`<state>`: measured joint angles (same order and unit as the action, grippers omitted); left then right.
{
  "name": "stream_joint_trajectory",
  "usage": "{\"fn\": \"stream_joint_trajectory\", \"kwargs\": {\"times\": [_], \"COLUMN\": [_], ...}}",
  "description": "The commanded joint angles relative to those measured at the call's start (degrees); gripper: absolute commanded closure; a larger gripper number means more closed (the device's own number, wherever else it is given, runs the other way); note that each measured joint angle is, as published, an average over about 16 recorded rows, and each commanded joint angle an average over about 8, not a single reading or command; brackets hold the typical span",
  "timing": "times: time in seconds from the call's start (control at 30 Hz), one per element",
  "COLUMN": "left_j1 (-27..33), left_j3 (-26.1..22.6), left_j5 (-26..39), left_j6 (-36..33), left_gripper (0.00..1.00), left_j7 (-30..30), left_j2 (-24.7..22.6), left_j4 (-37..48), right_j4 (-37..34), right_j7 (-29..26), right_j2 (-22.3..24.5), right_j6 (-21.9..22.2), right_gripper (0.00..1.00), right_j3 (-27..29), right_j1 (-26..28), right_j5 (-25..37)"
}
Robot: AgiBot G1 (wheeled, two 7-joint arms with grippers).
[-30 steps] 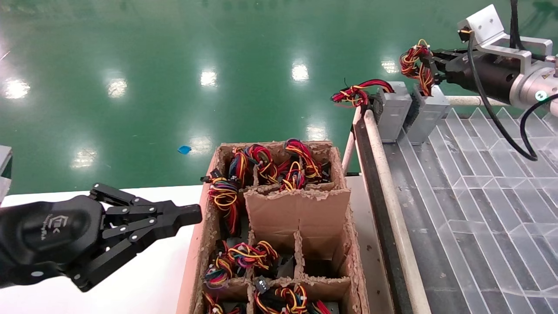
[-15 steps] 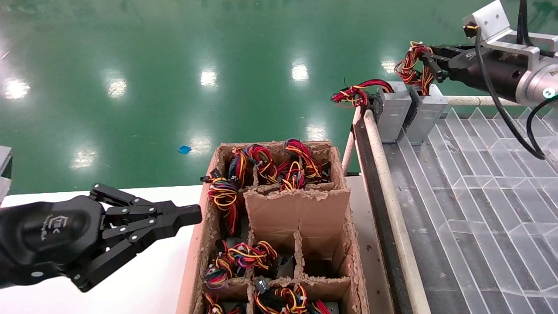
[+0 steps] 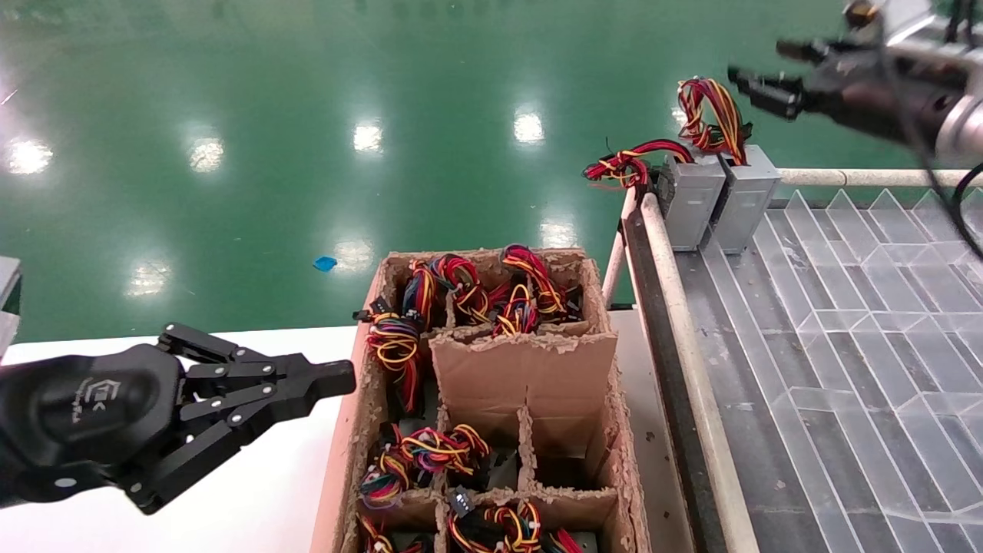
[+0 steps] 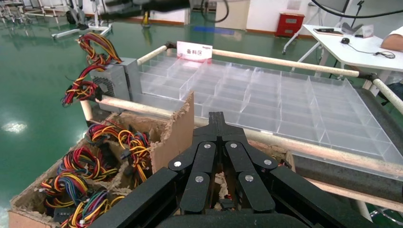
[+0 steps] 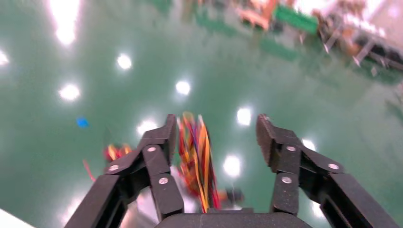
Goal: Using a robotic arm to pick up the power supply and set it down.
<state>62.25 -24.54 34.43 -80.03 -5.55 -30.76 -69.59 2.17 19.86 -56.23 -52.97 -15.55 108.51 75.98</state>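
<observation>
Power supply (image 3: 743, 196) upright — wires up; right pincer (image 3: 756, 81) open, apart.

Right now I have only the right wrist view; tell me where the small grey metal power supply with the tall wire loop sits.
Observer: The power supply stands upright at the clear divided tray's corner; the open right pincer is beside its wires, not touching.
Operator: Report its neighbour.
Observer: A like grey box with a flatter red loop stands close beside it.
Operator: Give the other arm.
Observer: The left pincer is shut over the white table, beside the brown cardboard box.
</observation>
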Motion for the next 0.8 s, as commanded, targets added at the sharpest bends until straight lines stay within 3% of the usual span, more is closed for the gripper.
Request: {"fn": "stream_joint_trajectory", "kwargs": {"times": [0.03,0.2,0.47,0.5,0.73,0.77,0.8], "left_j1": [0.0,0.0,0.0,0.0,0.0,0.0,0.0], "left_j3": [0.0,0.0,0.0,0.0,0.0,0.0,0.0], "left_j5": [0.0,0.0,0.0,0.0,0.0,0.0,0.0], "left_j6": [0.0,0.0,0.0,0.0,0.0,0.0,0.0], "left_gripper": [1.00,1.00,1.00,0.97,0.09,0.00,0.00], "left_j7": [0.0,0.0,0.0,0.0,0.0,0.0,0.0], "left_j2": [0.0,0.0,0.0,0.0,0.0,0.0,0.0], "left_j4": [0.0,0.0,0.0,0.0,0.0,0.0,0.0], "right_j4": [0.8,2.9,11.1,12.3,20.6,21.8,22.9], "right_j7": [0.6,2.3,-1.4,-2.0,-6.0,-6.6,-7.1], "right_j2": [0.8,3.3,5.5,5.8,7.9,8.2,8.5], "right_j6": [-2.6,-9.2,-11.9,-12.3,-15.1,-15.5,-15.9], "right_gripper": [0.00,0.00,0.00,0.00,0.00,0.00,0.00], "right_j3": [1.1,3.6,3.1,3.0,2.5,2.5,2.4], "right_j1": [0.0,-1.6,-6.8,-7.5,-13.1,-13.8,-14.6], "right_j5": [-1.6,-5.9,-9.2,-9.7,-13.1,-13.6,-14.1]}}
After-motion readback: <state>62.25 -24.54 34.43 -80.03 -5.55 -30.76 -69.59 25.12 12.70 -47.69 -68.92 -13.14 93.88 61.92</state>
